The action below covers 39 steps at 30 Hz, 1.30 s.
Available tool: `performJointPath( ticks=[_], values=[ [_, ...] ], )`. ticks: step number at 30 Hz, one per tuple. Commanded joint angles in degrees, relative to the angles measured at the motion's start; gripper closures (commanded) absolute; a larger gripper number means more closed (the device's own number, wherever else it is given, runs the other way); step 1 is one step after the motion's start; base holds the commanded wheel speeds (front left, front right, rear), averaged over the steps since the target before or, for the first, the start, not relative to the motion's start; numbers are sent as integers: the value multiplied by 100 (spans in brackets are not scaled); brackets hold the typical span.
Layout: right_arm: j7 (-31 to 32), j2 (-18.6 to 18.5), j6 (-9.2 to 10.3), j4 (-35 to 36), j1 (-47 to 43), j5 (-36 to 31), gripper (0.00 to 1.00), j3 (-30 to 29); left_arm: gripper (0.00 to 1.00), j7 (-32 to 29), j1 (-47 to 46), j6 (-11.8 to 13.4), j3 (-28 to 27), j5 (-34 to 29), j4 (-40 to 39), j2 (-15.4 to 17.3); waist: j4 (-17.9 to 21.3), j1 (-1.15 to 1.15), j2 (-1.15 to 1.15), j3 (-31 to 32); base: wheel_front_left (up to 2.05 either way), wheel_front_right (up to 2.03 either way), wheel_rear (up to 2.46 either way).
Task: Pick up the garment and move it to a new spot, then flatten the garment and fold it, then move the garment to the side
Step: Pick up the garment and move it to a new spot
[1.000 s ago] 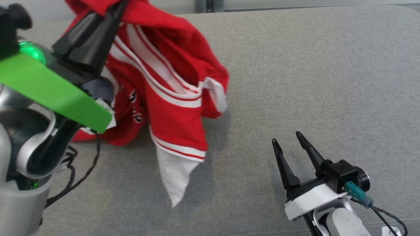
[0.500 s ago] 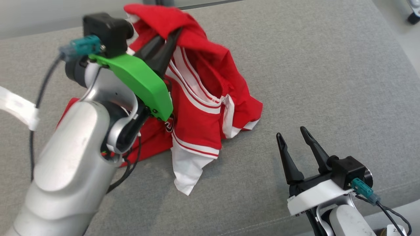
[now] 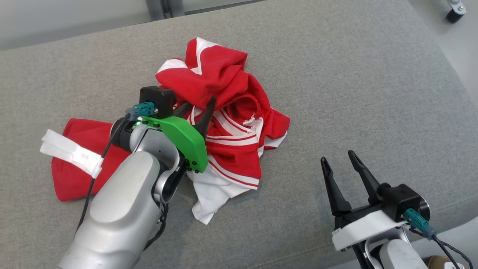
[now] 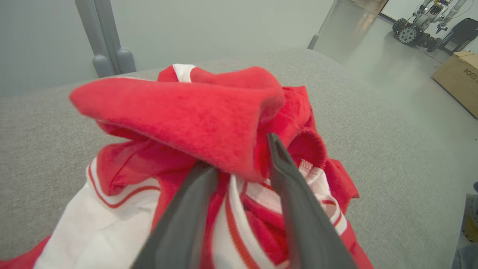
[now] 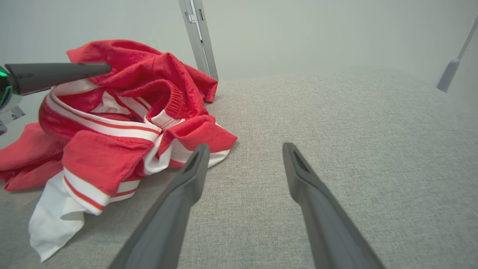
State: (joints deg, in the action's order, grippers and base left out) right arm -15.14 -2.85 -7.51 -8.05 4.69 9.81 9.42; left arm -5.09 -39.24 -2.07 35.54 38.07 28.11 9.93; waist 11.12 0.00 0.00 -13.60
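1. The head view shows one garment (image 3: 224, 78), red with white bands. It lies crumpled in a heap near the middle of the grey fabric tabletop (image 3: 354, 93). A flatter red part spreads toward the robot's left, partly covered by the left forearm.
2. The left gripper (image 3: 197, 106) reaches into the heap from the near side. In the left wrist view (the closest look), its two fingers (image 4: 295, 209) stand partly apart. A thick red fold lies across the gap and drapes over one fingertip, while the other tip stands clear. No firm pinch can be made out.
3. The right gripper (image 3: 337, 157) sits over bare tabletop, well apart from the garment on its left. Its two fingers (image 5: 321, 213) are spread wide with nothing between them.
4. The left wrist view adds a cardboard box (image 4: 457, 80) and a wheeled machine (image 4: 414, 28) on the floor beyond the tabletop.
5. The right wrist view adds the elastic waistband (image 5: 173, 99). It also shows one left finger from the side, at the heap's upper left.
6. Count: one garment, two grippers, four fingers, one box.
7. Limits: the garment's full outline cannot be read from the heap. The box is cut off at the frame edge, so its lettering is incomplete.
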Motion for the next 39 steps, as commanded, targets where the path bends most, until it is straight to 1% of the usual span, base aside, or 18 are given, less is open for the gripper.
performJointPath(
  ticks=[1,3,6,8,9,12,13,19,25,28,29,30,32,34,37,39],
  values=[
    [-2,-10,4,-2,-78,-49,0,-36,0,71,99,-41,10,-58,-40,24,-91,0,0,94,0,0,0],
    [-2,-10,4,-7,-114,-76,0,-55,0,81,271,-28,-10,13,-197,110,-135,0,0,156,0,0,0],
    [-2,-9,4,12,-180,-112,0,-90,0,-104,639,38,-4,96,-578,367,-209,0,0,240,0,0,0],
    [-2,-9,4,23,-219,-143,0,-112,0,-292,911,126,-7,148,-809,568,-270,0,0,265,0,0,0],
    [-2,-9,4,23,-219,-143,0,-112,0,-292,911,126,-7,148,-809,568,-270,0,0,265,0,0,0],
    [-2,-9,4,26,-236,-175,0,-94,0,-408,1177,318,-95,175,-1018,803,-334,0,0,279,0,0,0],
    [-2,-10,4,23,-242,-189,0,-89,0,-406,1233,365,-122,198,-1049,811,-352,0,0,283,0,0,0],
    [-2,-10,4,-8,-235,-197,0,-33,0,-415,1265,429,-78,307,-920,629,-414,0,0,296,0,0,0],
    [-2,-11,4,-29,-209,-227,0,7,0,-360,1041,347,12,359,-348,299,-407,0,0,266,0,0,0],
    [-2,-10,4,-41,-245,-249,0,-9,0,-213,932,311,40,290,20,206,-416,0,0,261,0,0,0],
    [-2,-10,4,-49,-258,-251,0,-4,29,-96,881,313,21,250,132,199,-412,0,0,269,0,0,0],
    [-2,-10,4,-54,-273,-248,0,-1,100,9,850,286,6,246,212,195,-407,0,0,280,0,0,0],
    [-2,-11,4,-53,-312,-225,0,-25,100,93,876,176,2,310,283,213,-412,0,0,323,0,0,0],
    [-2,-11,4,-50,-360,-218,0,-51,100,122,939,91,-46,347,163,364,-432,0,0,377,0,0,0],
    [-2,-10,4,-51,-467,-197,0,-120,100,76,1125,54,-149,395,-410,683,-518,0,0,468,0,0,0],
    [-2,-10,4,-55,-553,-190,0,-153,100,-26,1225,148,-298,433,-1052,1001,-608,0,0,525,0,0,0]
  ],
)
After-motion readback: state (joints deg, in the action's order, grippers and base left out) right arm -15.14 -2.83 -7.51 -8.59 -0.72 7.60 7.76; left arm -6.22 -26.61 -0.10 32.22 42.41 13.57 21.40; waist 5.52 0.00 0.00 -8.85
